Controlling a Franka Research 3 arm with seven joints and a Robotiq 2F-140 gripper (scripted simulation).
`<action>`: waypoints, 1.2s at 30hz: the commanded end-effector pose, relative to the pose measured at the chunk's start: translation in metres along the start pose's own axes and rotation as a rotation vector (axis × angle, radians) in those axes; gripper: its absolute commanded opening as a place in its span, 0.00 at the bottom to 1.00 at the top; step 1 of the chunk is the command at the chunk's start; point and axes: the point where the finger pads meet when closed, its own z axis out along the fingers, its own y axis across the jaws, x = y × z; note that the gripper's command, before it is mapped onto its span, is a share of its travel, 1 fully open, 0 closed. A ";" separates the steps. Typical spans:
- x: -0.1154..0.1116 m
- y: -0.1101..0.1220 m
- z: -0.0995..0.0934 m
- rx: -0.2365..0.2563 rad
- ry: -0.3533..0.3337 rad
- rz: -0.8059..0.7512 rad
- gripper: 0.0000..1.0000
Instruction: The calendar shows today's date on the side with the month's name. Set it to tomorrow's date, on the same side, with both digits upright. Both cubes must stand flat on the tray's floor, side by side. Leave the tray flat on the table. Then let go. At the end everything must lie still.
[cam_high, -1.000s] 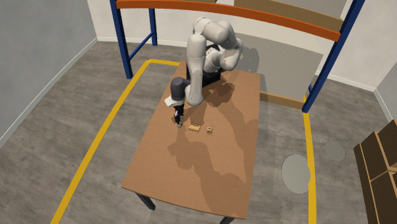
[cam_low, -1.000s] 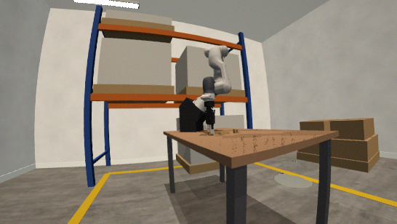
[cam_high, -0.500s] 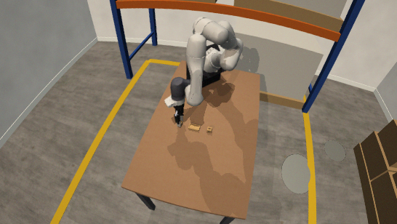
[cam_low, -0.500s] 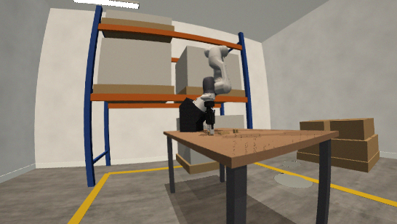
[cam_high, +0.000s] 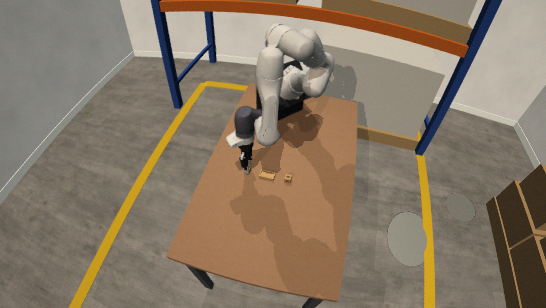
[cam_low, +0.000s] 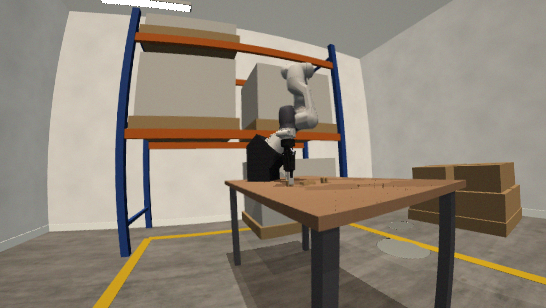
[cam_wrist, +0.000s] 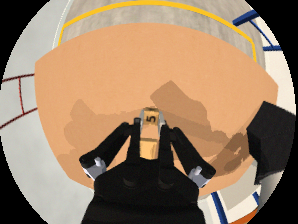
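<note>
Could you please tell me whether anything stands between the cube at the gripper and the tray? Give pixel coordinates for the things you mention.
Nothing visible stands between the cube (cam_wrist: 151, 118) at the gripper (cam_high: 247, 171) (cam_low: 290, 183) (cam_wrist: 151, 115) and the tray (cam_high: 267, 176); the other cube (cam_high: 288, 178) sits beyond the tray.

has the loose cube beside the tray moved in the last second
No. In the top view the loose cube keeps the same place, just beyond the end of the tray farther from the gripper.
</note>
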 end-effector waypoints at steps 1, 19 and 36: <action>0.000 -0.001 0.000 0.001 0.001 -0.006 0.17; 0.000 -0.001 0.000 0.001 0.001 -0.006 0.17; 0.000 -0.001 -0.030 0.001 0.001 -0.006 0.17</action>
